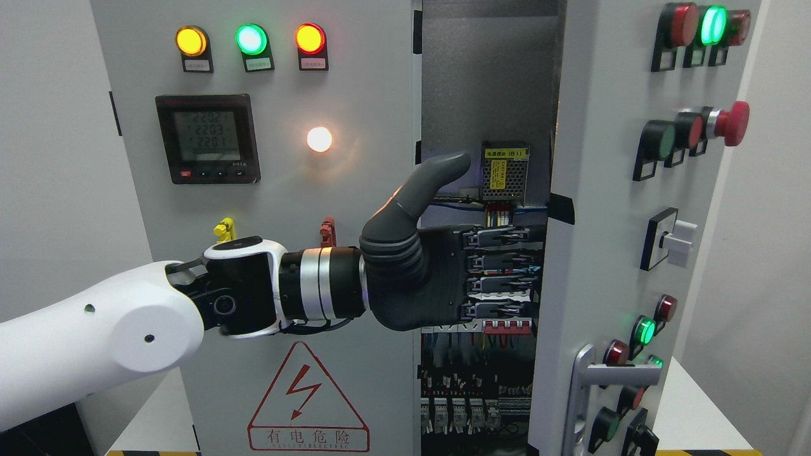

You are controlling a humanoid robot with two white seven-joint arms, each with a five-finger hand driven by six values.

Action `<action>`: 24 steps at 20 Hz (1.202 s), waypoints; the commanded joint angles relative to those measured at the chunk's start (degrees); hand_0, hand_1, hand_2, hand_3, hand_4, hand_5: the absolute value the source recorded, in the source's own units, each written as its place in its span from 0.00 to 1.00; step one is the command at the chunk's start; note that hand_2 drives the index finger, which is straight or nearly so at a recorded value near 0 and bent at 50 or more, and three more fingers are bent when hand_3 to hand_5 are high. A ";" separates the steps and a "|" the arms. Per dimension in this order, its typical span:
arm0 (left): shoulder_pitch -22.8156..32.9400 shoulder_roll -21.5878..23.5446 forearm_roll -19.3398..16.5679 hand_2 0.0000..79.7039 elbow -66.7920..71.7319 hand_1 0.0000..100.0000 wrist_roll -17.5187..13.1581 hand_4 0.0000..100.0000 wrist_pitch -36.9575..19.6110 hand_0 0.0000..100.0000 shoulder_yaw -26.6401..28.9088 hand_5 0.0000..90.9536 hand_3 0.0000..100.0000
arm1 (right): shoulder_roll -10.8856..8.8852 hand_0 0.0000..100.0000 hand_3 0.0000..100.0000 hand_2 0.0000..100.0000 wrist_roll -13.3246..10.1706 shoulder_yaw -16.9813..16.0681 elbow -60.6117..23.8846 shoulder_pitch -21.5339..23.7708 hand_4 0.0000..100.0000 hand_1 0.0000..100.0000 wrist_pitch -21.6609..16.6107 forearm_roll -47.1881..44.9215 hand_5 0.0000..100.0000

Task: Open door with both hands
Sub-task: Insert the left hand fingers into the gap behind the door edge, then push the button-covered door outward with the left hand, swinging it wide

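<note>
Fingers (500, 272) of the left hand (443, 278) reached behind the inner edge of the right door (608, 209), their tips hidden by it, so whether they gripped the door could not be told; the thumb (437, 177) stuck up, free. That door stood swung partly outward at the hand's right, its handle (586, 386) low on the panel. Between it and the shut left door (266, 209), the cabinet's open gap showed a power supply (505, 170), wiring and rows of breakers (469, 411).

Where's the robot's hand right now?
In the head view, the left hand is mid-picture, reaching into the gap beside the right door's edge.
</note>
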 commanded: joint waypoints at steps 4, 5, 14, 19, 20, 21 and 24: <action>0.03 -6.91 0.36 0.00 2.46 0.00 1.48 0.03 -0.08 0.00 -0.06 0.00 0.00 | 0.00 0.11 0.00 0.00 -0.04 0.00 -0.03 -0.02 0.00 0.00 0.00 -0.03 0.00; 0.03 -7.44 0.27 0.00 2.81 0.00 1.74 0.03 -0.08 0.00 -0.06 0.00 0.00 | 0.00 0.11 0.00 0.00 -0.04 0.00 -0.03 -0.02 0.00 0.00 0.00 0.05 0.00; -0.06 -13.15 -0.35 0.00 5.18 0.00 5.87 0.03 -0.17 0.00 2.13 0.00 0.00 | 0.00 0.11 0.00 0.00 -0.04 0.00 -0.03 -0.02 0.00 0.00 0.00 0.05 0.00; -0.23 -14.91 -0.35 0.00 5.10 0.00 7.98 0.03 -0.17 0.00 2.22 0.00 0.00 | 0.00 0.11 0.00 0.00 -0.04 0.00 0.05 -0.02 0.00 0.00 0.00 -0.03 0.00; -0.32 -15.26 -0.35 0.00 5.10 0.00 8.16 0.03 -0.17 0.00 2.22 0.00 0.00 | 0.00 0.11 0.00 0.00 -0.04 0.00 -0.03 -0.02 0.00 0.00 0.00 -0.03 0.00; -0.23 -15.61 -0.35 0.00 5.01 0.00 8.59 0.03 -0.17 0.00 2.22 0.00 0.00 | 0.00 0.11 0.00 0.00 -0.04 0.00 -0.03 -0.02 0.00 0.00 0.00 0.05 0.00; -0.32 -16.93 -0.35 0.00 4.83 0.00 10.35 0.03 -0.34 0.00 2.49 0.00 0.00 | 0.00 0.11 0.00 0.00 -0.04 0.00 -0.03 -0.02 0.00 0.00 0.00 -0.03 0.00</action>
